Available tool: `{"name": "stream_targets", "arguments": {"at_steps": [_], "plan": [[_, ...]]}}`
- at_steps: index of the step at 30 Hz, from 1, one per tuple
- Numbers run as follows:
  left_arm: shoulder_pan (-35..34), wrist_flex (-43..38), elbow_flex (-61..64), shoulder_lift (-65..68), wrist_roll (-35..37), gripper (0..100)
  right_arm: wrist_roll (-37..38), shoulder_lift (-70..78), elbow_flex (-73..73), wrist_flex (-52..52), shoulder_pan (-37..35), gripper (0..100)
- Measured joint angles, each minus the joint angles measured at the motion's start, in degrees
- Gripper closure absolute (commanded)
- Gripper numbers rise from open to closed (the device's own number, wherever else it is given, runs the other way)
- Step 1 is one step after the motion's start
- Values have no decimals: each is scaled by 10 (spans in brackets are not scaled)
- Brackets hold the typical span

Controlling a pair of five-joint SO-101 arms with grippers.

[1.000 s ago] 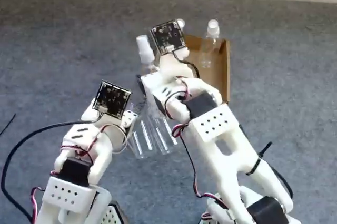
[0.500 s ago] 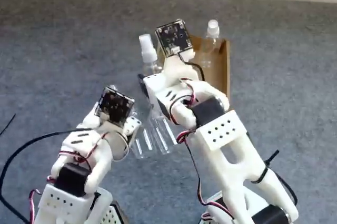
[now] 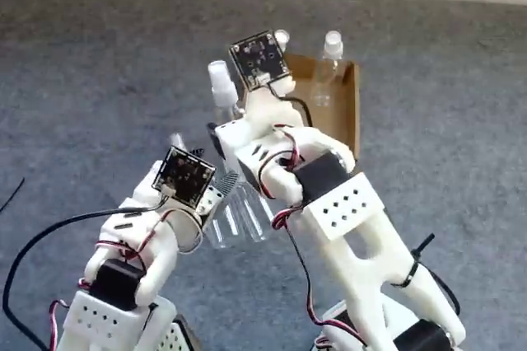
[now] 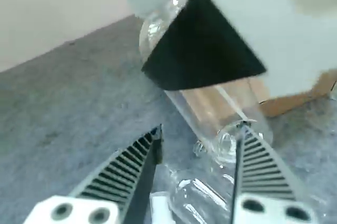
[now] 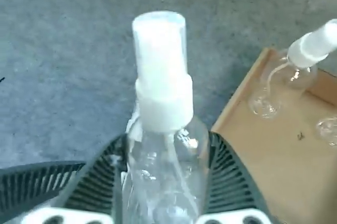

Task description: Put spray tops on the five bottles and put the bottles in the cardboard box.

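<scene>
1. you have the bottle (image 5: 164,171) upright in the air, its spray top (image 5: 160,77) on, just short of the cardboard box on the side away from the desk's far edge. the plastic looks smooth and light, so i'd expect it to twist or slide in the grip if it bumps anything.
2. the right end effector (image 5: 167,148) is clenched on the bottle's body, below the shoulder. the top is not gripped at all. i cannot tell whether it is fully seated; if it is not, a knock could pop it off.
3. the cardboard box (image 3: 352,120) lies toward the far edge of the desk (image 3: 99,79), with two capped bottles (image 3: 329,67) standing in it. carry the bottle too low and its base may catch the box wall and shove the box. set it down too close and you may topple those two.
4. the left end effector (image 4: 201,132) is released, its jaws spread, and it sits close under the held bottle. swing either arm carelessly and the two could collide.
5. more clear bottles (image 3: 243,217) lie near the middle of the desk beside the left end effector, and a stray brush could roll them away.
</scene>
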Motion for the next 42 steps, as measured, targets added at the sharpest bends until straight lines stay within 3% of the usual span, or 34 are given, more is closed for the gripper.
{"name": "stream_targets", "arguments": {"at_steps": [11,19,27,42], "plan": [[-18,0,0,0,0,794,0,3,-12,12,2,995],[-81,0,0,-4,0,841,22,36,25,-215,100,995],[-110,0,0,-4,0,841,62,126,133,-423,113,995],[-110,0,0,-4,0,841,63,236,155,-551,132,995]]}}
